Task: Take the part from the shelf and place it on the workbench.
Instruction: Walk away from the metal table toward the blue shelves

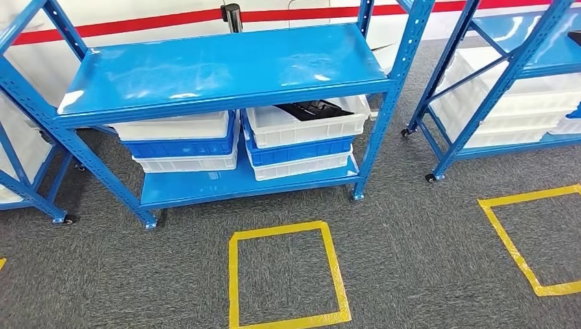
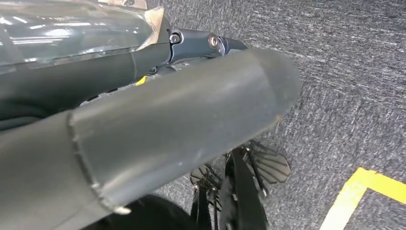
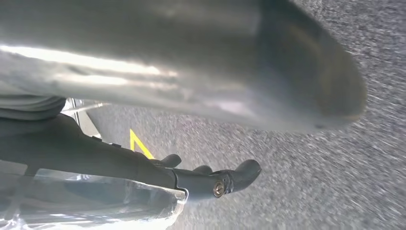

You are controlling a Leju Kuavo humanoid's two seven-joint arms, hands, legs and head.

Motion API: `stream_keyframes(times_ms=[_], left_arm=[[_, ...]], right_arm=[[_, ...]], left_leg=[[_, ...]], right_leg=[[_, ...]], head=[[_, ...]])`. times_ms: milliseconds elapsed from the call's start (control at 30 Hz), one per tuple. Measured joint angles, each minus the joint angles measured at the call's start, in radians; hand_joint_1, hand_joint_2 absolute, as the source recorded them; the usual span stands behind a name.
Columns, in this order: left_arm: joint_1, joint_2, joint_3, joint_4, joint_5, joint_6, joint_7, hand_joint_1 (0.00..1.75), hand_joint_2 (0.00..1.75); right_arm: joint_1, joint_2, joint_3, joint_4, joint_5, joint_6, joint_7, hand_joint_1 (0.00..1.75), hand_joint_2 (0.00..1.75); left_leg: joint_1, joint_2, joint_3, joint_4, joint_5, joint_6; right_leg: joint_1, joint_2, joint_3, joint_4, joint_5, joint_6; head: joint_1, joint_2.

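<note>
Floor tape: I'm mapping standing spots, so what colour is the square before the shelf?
Yellow tape, clearest in the head view.

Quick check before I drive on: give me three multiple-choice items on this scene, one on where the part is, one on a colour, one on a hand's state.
1. The black part lies in
A. the top white bin of the right stack
B. the left stack's blue bin
C. the floor square

2. The floor tape is
A. red
B. yellow
C. green

3. The right hand
A. holds the part
B. holds a bin
C. holds nothing

Answers: 1 A, it sits in the upper white bin under the shelf's top board; 2 B, yellow outlines on grey carpet; 3 C, its fingers hang over bare carpet.
</note>
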Motion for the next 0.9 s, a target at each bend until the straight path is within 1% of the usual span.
stream_keyframes(times_ms=[33, 67, 100, 133, 167, 200, 233, 267, 300, 333, 367, 400, 433, 467, 500, 533, 567, 600, 633, 667, 700, 733, 767, 800, 833, 867, 900], left_arm=[[-0.001, 0.000, 0.000, 0.000, 0.000, 0.000, 0.000, 0.00, 0.00], [-0.002, 0.000, 0.000, 0.000, 0.000, 0.000, 0.001, 0.00, 0.00], [-0.002, 0.000, 0.000, 0.000, 0.000, 0.000, 0.001, 0.00, 0.00], [-0.002, -0.001, 0.000, 0.000, 0.000, 0.000, 0.002, 0.00, 0.00], [-0.002, -0.001, 0.000, 0.000, 0.000, 0.000, 0.002, 0.00, 0.00], [-0.002, -0.002, 0.000, 0.000, 0.000, 0.000, 0.002, 0.00, 0.00], [-0.002, -0.002, 0.000, 0.000, 0.000, 0.000, 0.002, 0.00, 0.00], [-0.003, -0.002, 0.000, 0.000, 0.000, 0.000, 0.002, 0.00, 0.00], [-0.003, -0.002, 0.000, 0.000, 0.000, 0.000, 0.002, 0.00, 0.00], [-0.002, -0.002, 0.000, 0.000, 0.000, 0.000, 0.002, 0.00, 0.00], [-0.002, -0.002, 0.000, 0.000, 0.000, 0.000, 0.002, 0.00, 0.00], [-0.002, -0.003, 0.000, 0.000, 0.000, 0.000, 0.002, 0.00, 0.00], [-0.001, -0.003, 0.000, 0.000, 0.000, 0.000, 0.002, 0.00, 0.00], [-0.001, -0.004, 0.000, 0.000, 0.000, 0.000, 0.002, 0.00, 0.00], [-0.001, -0.004, 0.000, 0.000, 0.000, 0.000, 0.002, 0.00, 0.00], [0.000, -0.004, 0.000, 0.000, 0.000, 0.000, 0.002, 0.00, 0.00], [0.001, -0.003, 0.000, 0.000, 0.000, 0.000, 0.002, 0.00, 0.00], [0.002, -0.003, 0.000, 0.000, 0.001, 0.000, 0.002, 0.00, 0.00], [0.003, -0.003, 0.000, 0.000, 0.001, 0.001, 0.002, 0.00, 0.00], [0.004, -0.003, 0.000, 0.000, 0.001, 0.001, 0.002, 0.00, 0.00], [0.003, -0.003, 0.000, 0.000, 0.001, 0.001, 0.002, 0.00, 0.00], [0.002, -0.003, 0.000, 0.000, 0.001, 0.001, 0.002, 0.00, 0.00], [0.002, -0.003, 0.000, 0.000, 0.001, 0.001, 0.002, 0.00, 0.00], [0.002, -0.003, 0.000, 0.000, 0.001, 0.000, 0.002, 0.00, 0.00], [0.002, -0.003, 0.000, 0.000, 0.001, 0.000, 0.002, 0.00, 0.00], [0.003, -0.003, 0.000, 0.000, 0.001, 0.000, 0.002, 0.00, 0.00], [0.003, -0.003, 0.000, 0.000, 0.001, 0.000, 0.002, 0.00, 0.00]], right_arm=[[0.000, 0.000, 0.002, 0.000, 0.003, 0.000, 0.002, 0.00, 0.00], [-0.001, 0.000, 0.004, 0.000, 0.006, 0.000, 0.003, 0.00, 0.00], [-0.002, 0.001, 0.005, 0.000, 0.008, 0.000, 0.004, 0.00, 0.00], [-0.003, 0.001, 0.006, 0.000, 0.009, 0.000, 0.006, 0.00, 0.00], [-0.004, 0.001, 0.007, -0.001, 0.010, 0.000, 0.007, 0.00, 0.00], [-0.004, 0.001, 0.007, -0.001, 0.010, 0.000, 0.008, 0.00, 0.00], [-0.004, 0.000, 0.008, 0.000, 0.010, 0.000, 0.008, 0.00, 0.00], [-0.003, 0.000, 0.008, 0.000, 0.010, 0.000, 0.009, 0.00, 0.00], [-0.001, -0.001, 0.009, 0.000, 0.010, 0.000, 0.009, 0.00, 0.00], [0.000, -0.001, 0.009, 0.000, 0.010, 0.000, 0.010, 0.00, 0.00], [0.001, -0.001, 0.009, 0.000, 0.010, 0.000, 0.010, 0.00, 0.00], [0.001, -0.002, 0.009, 0.000, 0.010, 0.000, 0.010, 0.00, 0.00], [0.001, -0.003, 0.009, 0.000, 0.010, 0.000, 0.010, 0.00, 0.00], [0.001, -0.004, 0.009, 0.000, 0.010, 0.000, 0.010, 0.00, 0.00], [0.000, -0.004, 0.009, 0.000, 0.010, 0.000, 0.010, 0.00, 0.00], [-0.002, -0.004, 0.010, 0.000, 0.010, 0.000, 0.010, 0.00, 0.00], [-0.003, -0.003, 0.010, 0.000, 0.010, 0.000, 0.010, 0.00, 0.00], [-0.005, -0.002, 0.010, 0.000, 0.010, 0.000, 0.010, 0.00, 0.00], [-0.005, -0.001, 0.010, 0.000, 0.010, 0.000, 0.010, 0.00, 0.00], [-0.005, -0.001, 0.010, 0.000, 0.010, 0.000, 0.010, 0.00, 0.00], [-0.004, 0.000, 0.010, 0.000, 0.010, 0.000, 0.010, 0.00, 0.00], [-0.003, -0.001, 0.010, 0.000, 0.010, 0.000, 0.010, 0.00, 0.00], [-0.003, -0.001, 0.010, 0.000, 0.010, 0.000, 0.010, 0.00, 0.00], [-0.002, -0.001, 0.010, 0.000, 0.010, 0.000, 0.010, 0.00, 0.00], [-0.002, -0.001, 0.010, 0.000, 0.010, -0.001, 0.010, 0.00, 0.00], [-0.003, -0.001, 0.010, 0.000, 0.012, -0.001, 0.011, 0.00, 0.00], [-0.003, -0.001, 0.011, 0.000, 0.014, -0.002, 0.011, 0.00, 0.00]], left_leg=[[-0.005, 0.004, 0.007, -0.014, -0.001, 0.007], [-0.008, -0.007, 0.007, -0.014, -0.002, 0.012], [-0.007, -0.018, 0.009, -0.020, 0.001, 0.019], [-0.006, -0.027, 0.013, -0.027, 0.006, 0.025], [-0.003, -0.037, 0.017, -0.034, 0.011, 0.032], [-0.001, -0.047, 0.021, -0.040, 0.016, 0.038], [-0.002, -0.056, 0.020, -0.041, 0.017, 0.040], [-0.002, -0.067, 0.019, -0.040, 0.018, 0.042], [-0.003, -0.080, 0.019, -0.040, 0.017, 0.043], [-0.002, -0.094, 0.019, -0.040, 0.017, 0.043], [-0.002, -0.107, 0.020, -0.039, 0.016, 0.042], [-0.001, -0.121, 0.022, -0.038, 0.015, 0.039], [-0.001, -0.132, 0.023, -0.035, 0.013, 0.036], [-0.003, -0.142, 0.022, -0.030, 0.009, 0.030], [-0.004, -0.149, 0.021, -0.026, 0.005, 0.024], [-0.006, -0.154, 0.019, -0.024, 0.002, 0.019], [-0.006, -0.158, 0.018, -0.024, 0.000, 0.014], [-0.003, -0.158, 0.017, -0.024, 0.000, 0.010], [-0.001, -0.148, 0.015, -0.017, -0.005, 0.006], [0.000, -0.131, 0.006, 0.004, -0.018, 0.002], [0.001, -0.109, -0.015, 0.048, -0.044, -0.003], [0.001, -0.088, -0.045, 0.111, -0.077, -0.007], [0.002, -0.077, -0.083, 0.185, -0.110, -0.010], [0.003, -0.072, -0.117, 0.247, -0.132, -0.012], [0.003, -0.069, -0.136, 0.278, -0.134, -0.012], [0.003, -0.067, -0.136, 0.270, -0.116, -0.010], [0.002, -0.064, -0.114, 0.221, -0.083, -0.005]], right_leg=[[0.002, -0.007, 0.003, -0.001, -0.003, 0.006], [0.002, -0.015, 0.006, -0.004, -0.005, 0.011], [0.002, -0.019, 0.010, -0.004, -0.008, 0.017], [0.002, -0.012, 0.012, 0.003, -0.014, 0.021], [0.002, 0.004, 0.005, 0.027, -0.028, 0.022], [0.002, 0.026, -0.015, 0.070, -0.051, 0.020], [0.000, 0.046, -0.045, 0.133, -0.080, 0.015], [0.000, 0.058, -0.082, 0.203, -0.107, 0.012], [-0.001, 0.063, -0.113, 0.257, -0.122, 0.013], [-0.001, 0.066, -0.129, 0.279, -0.121, 0.019], [-0.003, 0.068, -0.126, 0.261, -0.102, 0.028], [-0.005, 0.073, -0.104, 0.203, -0.070, 0.039], [-0.009, 0.086, -0.075, 0.130, -0.036, 0.048], [-0.011, 0.096, -0.052, 0.068, -0.010, 0.050], [-0.012, 0.104, -0.036, 0.026, 0.006, 0.046], [-0.010, 0.108, -0.032, 0.011, 0.011, 0.037], [-0.007, 0.102, -0.029, 0.010, 0.011, 0.027], [-0.008, 0.096, -0.026, 0.009, 0.013, 0.018], [-0.009, 0.091, -0.022, 0.008, 0.015, 0.011], [-0.011, 0.084, -0.019, 0.007, 0.016, 0.004], [-0.012, 0.076, -0.017, 0.006, 0.016, -0.002], [-0.010, 0.068, -0.016, 0.006, 0.014, -0.006], [-0.008, 0.058, -0.016, 0.006, 0.012, -0.010], [-0.005, 0.048, -0.016, 0.006, 0.010, -0.012], [-0.003, 0.039, -0.014, 0.006, 0.009, -0.014], [-0.002, 0.031, -0.012, 0.006, 0.006, -0.015], [0.000, 0.025, -0.009, 0.006, 0.004, -0.016]], head=[[0.001, 0.000], [0.001, 0.000], [0.001, 0.000], [0.002, 0.000], [0.003, 0.000], [0.005, 0.000], [0.007, 0.000], [0.009, 0.000], [0.010, 0.000], [0.011, 0.000], [0.011, 0.000], [0.011, 0.000], [0.012, 0.000], [0.014, 0.000], [0.014, 0.000], [0.014, 0.000], [0.013, 0.000], [0.012, 0.000], [0.011, 0.000], [0.009, 0.000], [0.006, 0.000], [0.003, 0.000], [0.001, 0.000], [0.001, 0.000], [0.001, 0.000], [0.001, 0.000], [0.001, 0.000]])
